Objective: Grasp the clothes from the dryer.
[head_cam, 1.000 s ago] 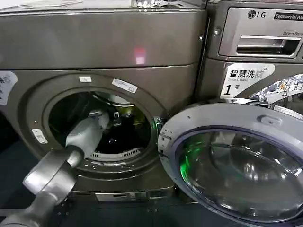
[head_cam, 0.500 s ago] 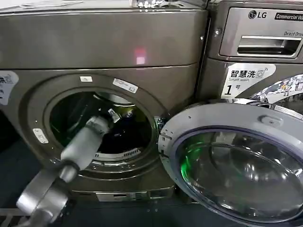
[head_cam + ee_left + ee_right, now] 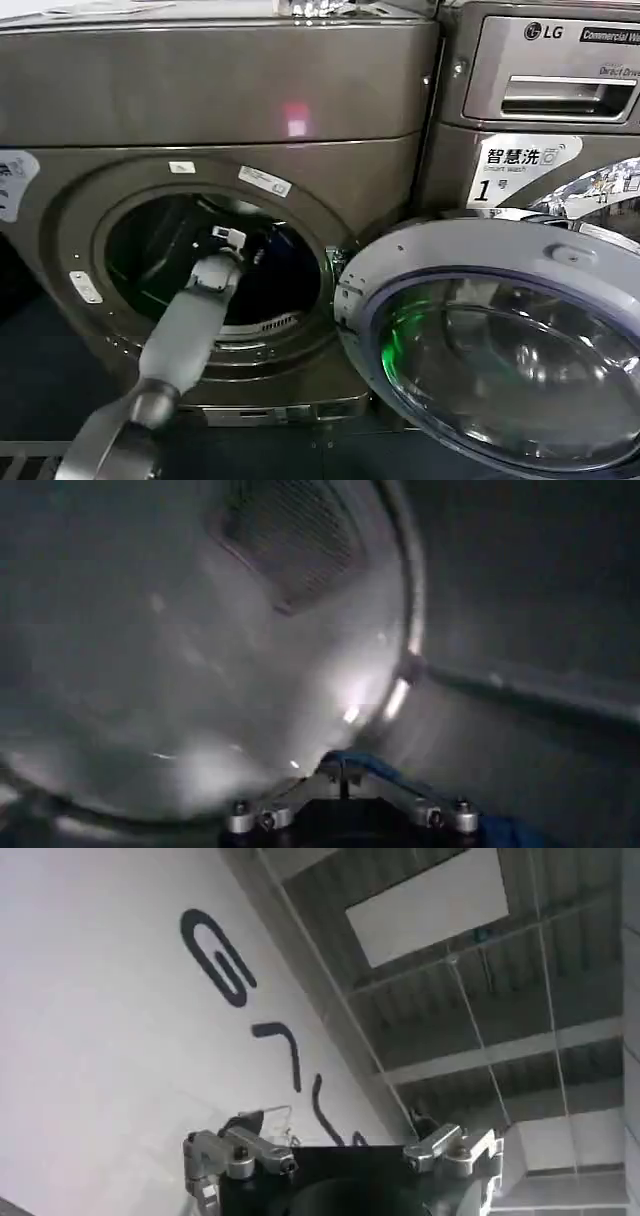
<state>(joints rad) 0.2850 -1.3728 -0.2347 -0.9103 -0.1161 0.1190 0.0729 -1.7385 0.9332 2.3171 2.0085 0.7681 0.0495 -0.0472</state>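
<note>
One arm, the left, reaches into the dryer (image 3: 215,95) through its round port, left gripper (image 3: 243,243) deep inside, fingers clamped on the clothes (image 3: 365,765), blue fabric bunched against the gripper by the drum wall. Its glass door (image 3: 500,345) hangs open at the right.

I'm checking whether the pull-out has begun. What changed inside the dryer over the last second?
The left arm swung steeper and its end effector shifted slightly back toward the port of the dryer. In the left wrist view, blue clothes sit by the end effector; a grip can't be confirmed. The glass door stayed open.
</note>
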